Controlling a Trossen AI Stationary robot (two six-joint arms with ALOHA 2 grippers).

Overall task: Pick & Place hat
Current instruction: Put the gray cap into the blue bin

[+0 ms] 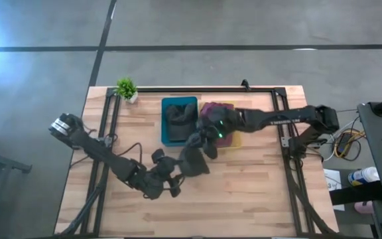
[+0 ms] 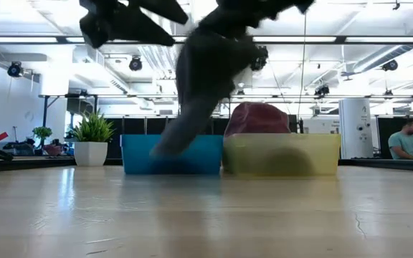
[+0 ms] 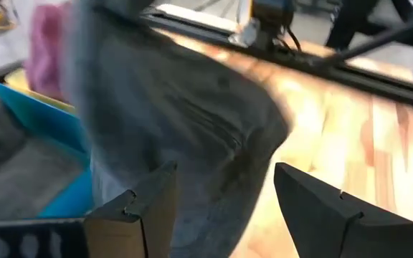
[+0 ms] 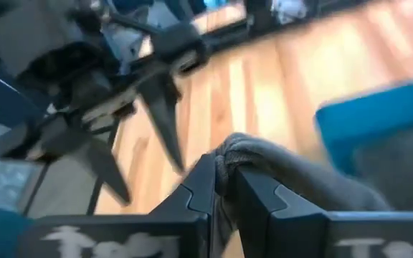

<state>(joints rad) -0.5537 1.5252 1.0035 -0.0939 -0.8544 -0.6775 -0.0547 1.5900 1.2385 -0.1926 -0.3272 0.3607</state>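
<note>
From above I see the right gripper (image 1: pixel 203 141) out over the middle of the wooden table (image 1: pixel 257 199), just off the front edge of the blue bin (image 1: pixel 178 122). Its fingers (image 4: pixel 252 193) are pressed together on a fold of the grey hat (image 4: pixel 292 179), and the wrist camera shows the cloth pinched tight between them. The hat (image 1: pixel 194 158) hangs off that grip, clear of the boards; in the level view it droops as a dark grey shape (image 2: pixel 206 79) in front of the blue bin (image 2: pixel 171 154), its lower end down near the bin's wall, though I cannot tell whether it touches.

My left gripper (image 1: pixel 172 180) sits nearer the front edge of the table, just beside the hanging hat. Its two fingers (image 3: pixel 314 201) are partly open with nothing between them, and the grey cloth (image 3: pixel 178 122) fills the view right ahead of them.

The blue bin stands toward the back edge, with some dark cloth (image 1: pixel 180 116) lying inside. Touching its right side is a yellow bin (image 2: pixel 282 154) holding a maroon hat (image 2: pixel 257 118). A small potted plant (image 1: pixel 127 89) stands at the back left corner of the table. Beyond the table, a person (image 2: pixel 409 140) sits at a desk
</note>
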